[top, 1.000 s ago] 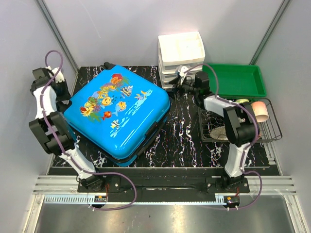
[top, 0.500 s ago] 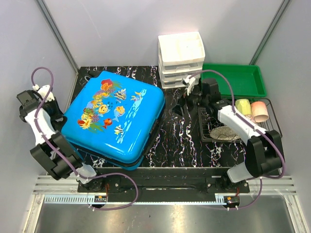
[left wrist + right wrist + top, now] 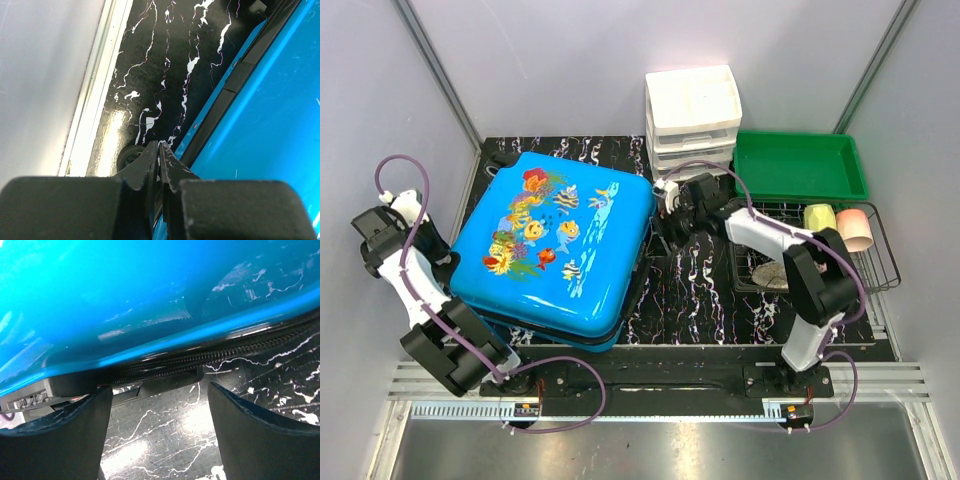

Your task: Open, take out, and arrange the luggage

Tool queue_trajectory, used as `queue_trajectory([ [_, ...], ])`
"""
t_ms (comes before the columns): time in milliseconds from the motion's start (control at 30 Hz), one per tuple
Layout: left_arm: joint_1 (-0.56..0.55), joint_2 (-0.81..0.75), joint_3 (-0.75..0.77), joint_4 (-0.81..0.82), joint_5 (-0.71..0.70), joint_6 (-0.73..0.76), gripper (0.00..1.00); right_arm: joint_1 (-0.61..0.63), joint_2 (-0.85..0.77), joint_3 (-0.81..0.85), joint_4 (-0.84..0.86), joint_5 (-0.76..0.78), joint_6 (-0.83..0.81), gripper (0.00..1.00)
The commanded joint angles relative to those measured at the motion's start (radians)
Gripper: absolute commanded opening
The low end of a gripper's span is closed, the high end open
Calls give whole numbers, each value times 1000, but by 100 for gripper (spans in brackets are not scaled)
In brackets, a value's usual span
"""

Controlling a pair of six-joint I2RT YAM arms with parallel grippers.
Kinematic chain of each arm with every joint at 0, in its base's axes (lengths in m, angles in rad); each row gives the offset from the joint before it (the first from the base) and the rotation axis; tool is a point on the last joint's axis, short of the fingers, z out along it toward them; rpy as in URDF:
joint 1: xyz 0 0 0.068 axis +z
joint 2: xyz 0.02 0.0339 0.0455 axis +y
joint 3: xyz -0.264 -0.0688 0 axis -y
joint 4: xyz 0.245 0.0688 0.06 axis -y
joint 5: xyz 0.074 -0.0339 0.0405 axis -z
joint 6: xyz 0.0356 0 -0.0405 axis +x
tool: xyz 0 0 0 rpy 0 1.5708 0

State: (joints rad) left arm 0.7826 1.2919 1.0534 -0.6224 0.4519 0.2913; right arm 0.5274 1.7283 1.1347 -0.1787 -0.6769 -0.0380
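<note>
On the marbled table (image 3: 700,300) lies the closed blue fish-print luggage (image 3: 555,250); left tool (image 3: 158,146) together, right tool (image 3: 158,390) apart.

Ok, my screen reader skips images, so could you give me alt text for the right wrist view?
The right gripper, jaws open, faces the side of a blue suitcase lying on a black marbled table; its zipper runs across the frame.
</note>
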Motion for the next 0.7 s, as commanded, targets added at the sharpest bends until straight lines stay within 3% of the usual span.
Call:
queue_trajectory([
  [0, 1, -5, -76, -221, 8, 3, 9, 0, 124, 204, 76, -23, 3, 83],
  [400, -14, 60, 31, -206, 103, -78, 18, 0, 356, 565, 140, 82, 1, 86],
  [533, -23, 70, 82, -209, 139, -133, 18, -4, 297, 570, 128, 134, -39, 93],
  [667, -25, 35, 102, -246, 183, -165, 15, -4, 156, 458, 94, 128, -74, 96],
])
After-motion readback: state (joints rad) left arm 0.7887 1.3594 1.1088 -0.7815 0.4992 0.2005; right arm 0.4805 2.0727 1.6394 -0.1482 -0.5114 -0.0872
